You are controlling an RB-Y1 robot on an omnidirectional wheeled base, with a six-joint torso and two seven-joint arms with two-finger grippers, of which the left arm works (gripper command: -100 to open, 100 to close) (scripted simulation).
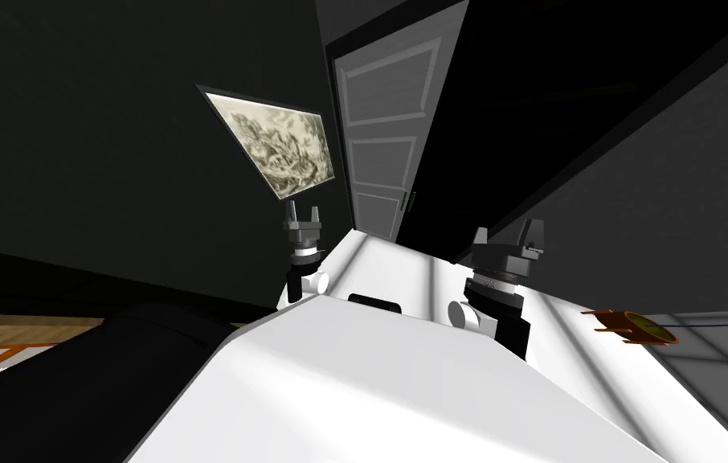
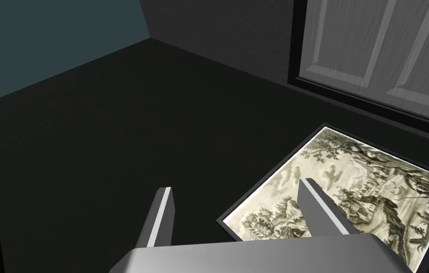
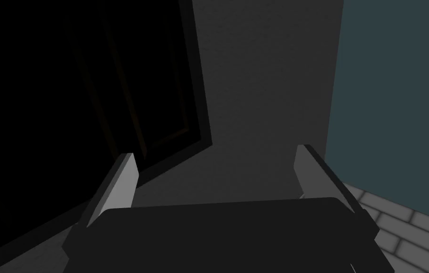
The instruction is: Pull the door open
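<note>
- Door (image 1: 382,137): the grey panelled leaf stood at 12 o'clock from your two tools. Its small handle (image 1: 409,201) sat low on the edge that bordered the black area (image 1: 563,96).
- Progress: the leaf appeared still shut, with the black area, a dark panelled leaf, spreading wide at its 3 o'clock. You could judge the pull not yet begun.
- Left tool (image 1: 303,215): it hung at 6 o'clock of the framed picture (image 1: 278,149), at 9 o'clock of the handle and apart from it. Its fingers (image 2: 161,213) were spread wide with nothing between them.
- Right tool (image 1: 507,235): it sat at 4 o'clock of the handle, near but not touching. Its fingers (image 3: 123,180) were likewise spread and empty, facing a dark door frame (image 3: 194,95).
- Hard to make out: the handle was too small to show its shape, and the door's foot was cut off from view.
</note>
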